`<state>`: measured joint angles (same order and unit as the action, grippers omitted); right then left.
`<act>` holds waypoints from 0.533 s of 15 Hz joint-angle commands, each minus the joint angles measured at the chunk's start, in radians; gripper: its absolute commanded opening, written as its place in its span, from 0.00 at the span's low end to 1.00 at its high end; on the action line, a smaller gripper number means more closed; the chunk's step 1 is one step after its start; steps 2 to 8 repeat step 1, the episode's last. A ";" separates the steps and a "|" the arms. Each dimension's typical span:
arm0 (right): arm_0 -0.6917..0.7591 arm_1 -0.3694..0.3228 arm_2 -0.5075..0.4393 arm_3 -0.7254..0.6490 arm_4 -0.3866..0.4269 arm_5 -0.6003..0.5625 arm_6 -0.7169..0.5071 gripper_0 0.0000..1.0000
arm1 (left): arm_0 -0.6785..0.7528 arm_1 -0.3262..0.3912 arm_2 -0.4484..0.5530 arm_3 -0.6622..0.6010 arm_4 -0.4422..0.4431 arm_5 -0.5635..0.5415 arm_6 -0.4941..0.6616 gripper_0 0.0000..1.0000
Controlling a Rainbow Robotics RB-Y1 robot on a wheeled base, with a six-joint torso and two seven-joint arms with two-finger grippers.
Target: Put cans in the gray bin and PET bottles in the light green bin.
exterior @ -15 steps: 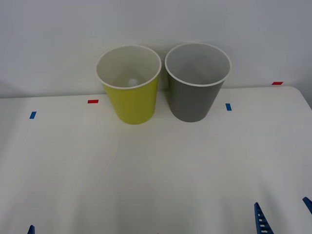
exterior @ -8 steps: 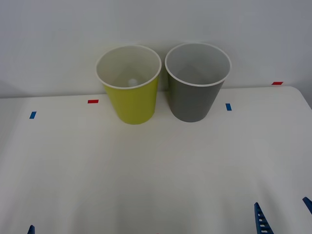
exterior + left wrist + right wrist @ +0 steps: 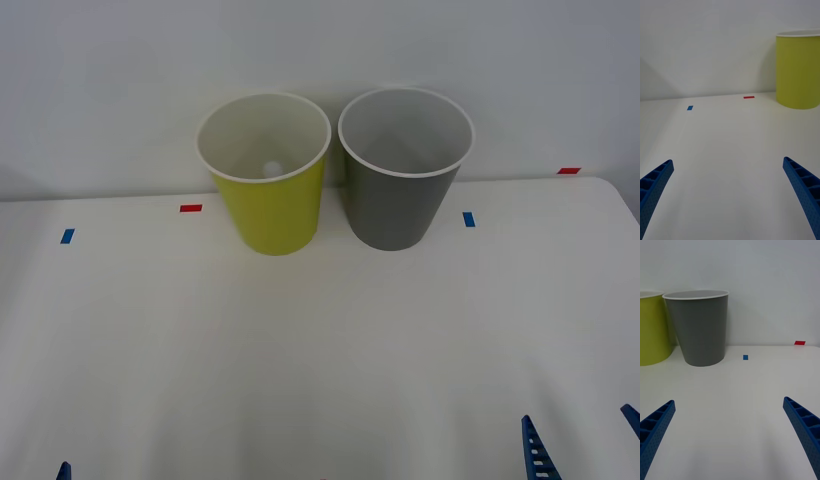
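Two bins stand at the upper middle of the front view: one light green bin (image 3: 270,200) and one gray bin (image 3: 400,195). One pale cap (image 3: 271,169) shows inside the green one. Four tape marks: two blue (image 3: 67,236) (image 3: 468,218), two red (image 3: 190,208) (image 3: 568,171).

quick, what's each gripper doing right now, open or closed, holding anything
Left gripper: open, empty, well above the table's near edge.
Right gripper: open, empty, well above the near edge.
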<state>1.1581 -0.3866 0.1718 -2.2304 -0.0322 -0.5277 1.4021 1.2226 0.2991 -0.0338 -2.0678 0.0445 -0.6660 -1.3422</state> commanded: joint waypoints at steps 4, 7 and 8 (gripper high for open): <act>0.000 0.000 0.000 0.000 0.000 0.000 0.000 1.00 | 0.000 0.000 0.000 0.000 0.000 0.000 0.000 1.00; 0.000 0.000 0.000 0.000 0.000 0.000 0.000 1.00 | 0.000 0.000 0.000 0.000 0.000 0.000 0.000 1.00; 0.000 0.000 0.000 0.000 0.000 0.000 0.000 1.00 | 0.000 0.000 0.000 0.000 0.000 0.000 0.000 1.00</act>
